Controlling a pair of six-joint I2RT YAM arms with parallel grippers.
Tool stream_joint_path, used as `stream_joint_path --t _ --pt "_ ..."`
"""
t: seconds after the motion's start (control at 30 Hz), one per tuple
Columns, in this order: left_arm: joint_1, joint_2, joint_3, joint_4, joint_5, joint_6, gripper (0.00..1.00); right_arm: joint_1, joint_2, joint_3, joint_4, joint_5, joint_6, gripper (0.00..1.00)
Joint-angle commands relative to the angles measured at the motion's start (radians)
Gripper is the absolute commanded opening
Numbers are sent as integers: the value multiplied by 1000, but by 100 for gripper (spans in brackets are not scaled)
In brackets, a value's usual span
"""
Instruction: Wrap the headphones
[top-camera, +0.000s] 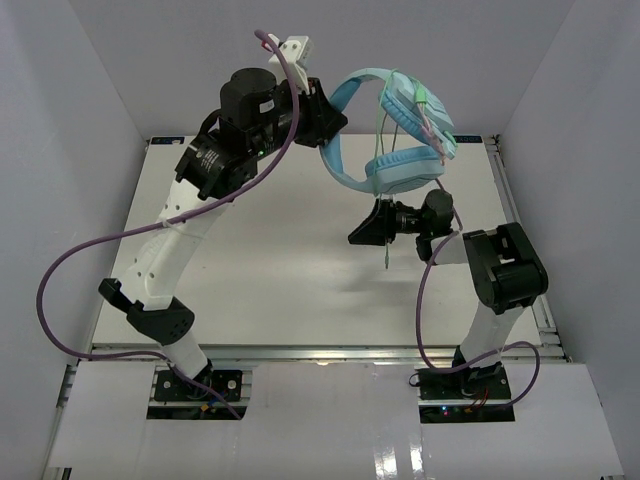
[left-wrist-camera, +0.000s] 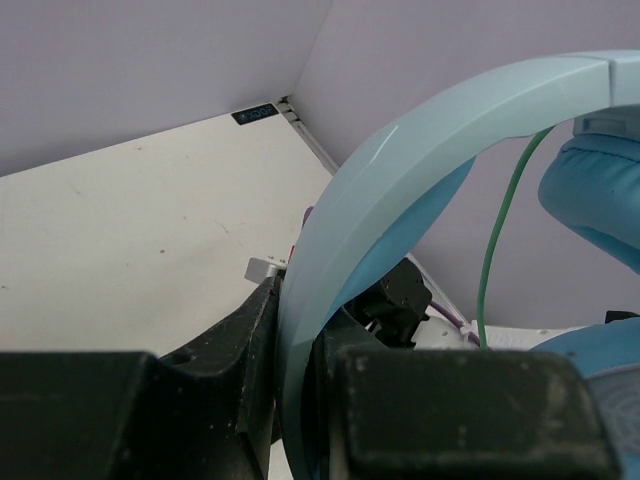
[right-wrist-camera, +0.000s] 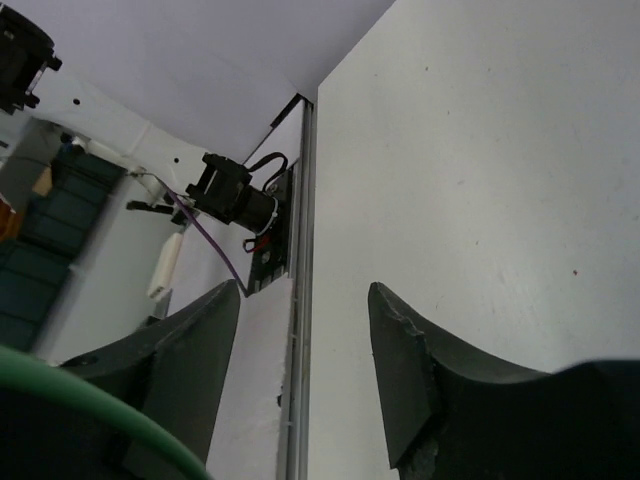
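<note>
Within the left gripper (left-wrist-camera: 300, 335), the headphones (left-wrist-camera: 420, 130) — band's end hidden.

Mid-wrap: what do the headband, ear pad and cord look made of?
Headband: hard plastic, glossy; a bright streak runs along it. Ear pad: probably padded leatherette, smooth and puffy. Cord: thin, rubbery-looking sleeve, matte green.

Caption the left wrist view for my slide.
Left gripper clamping the light blue headphones, green cord hanging beside an ear cup.
</note>
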Motion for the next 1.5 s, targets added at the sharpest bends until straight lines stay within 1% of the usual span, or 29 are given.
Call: stream_joint_path --t 0.0,0.13,0.2,0.27,0.3,0.33,0.37,0.43,0.47,0.57,0.67,0.73,0.77,0.83,0.93,1.0,1.07,1.17,1.27,1.37,1.47 --pt "-2 -23 55 35 -133 -55 0 -3 24 -63 659 7 165 54" --pt "-2 -41 31 72 -239 -50 0 -4 -4 -132 656 9 126 42" --pt "-1 -59 11 100 -287 -40 0 -5 -31 -159 626 8 83 29" --pt "-2 -69 -8 109 -319 -34 0 -7 -67 -181 534 7 0 15" --pt "-1 -76 -17 113 -328 -35 0 -7 -94 -190 458 9 -62 10" --pt "0 -80 -30 114 -347 -35 0 -7 -126 -199 366 13 -108 8" --pt "0 -86 -44 117 -370 -34 0 -7 -159 -207 266 22 -163 8" --pt "1 -112 -80 127 -420 -35 0 -6 -231 -214 71 55 -365 8" --pt "0 -123 -115 136 -442 -36 0 -3 -291 -208 -63 79 -469 8" --pt "2 -163 -175 164 -524 -48 0 26 -393 -170 -614 213 -888 8" --pt "19 -177 -237 175 -587 -74 0 77 -528 -116 -965 380 -1135 8" --pt "36 -175 -283 177 -607 -117 0 120 -601 -108 -1103 490 -1235 8" --pt "49 -174 -308 180 -606 -148 0 143 -637 -103 -1166 544 -1281 8" --pt "83 -169 -350 194 -571 -216 0 178 -669 -83 -1265 600 -1340 8" --pt "117 -168 -423 234 -484 -319 0 234 -672 -9 -1435 647 -1426 8" --pt "122 -158 -430 250 -456 -368 0 293 -680 19 -1523 725 -1494 8" --pt "132 -140 -428 256 -432 -420 0 323 -675 49 -1622 753 -1541 8" --pt "150 -131 -449 289 -339 -473 0 349 -643 120 -1749 759 -1593 8" --pt "156 -133 -500 313 -267 -510 0 384 -646 154 -1794 833 -1643 8" --pt "180 -154 -602 433 -143 -584 0 399 -646 181 -1841 881 -1666 8" --pt "184 -157 -646 467 -88 -626 0 402 -667 195 -1856 917 -1682 8"
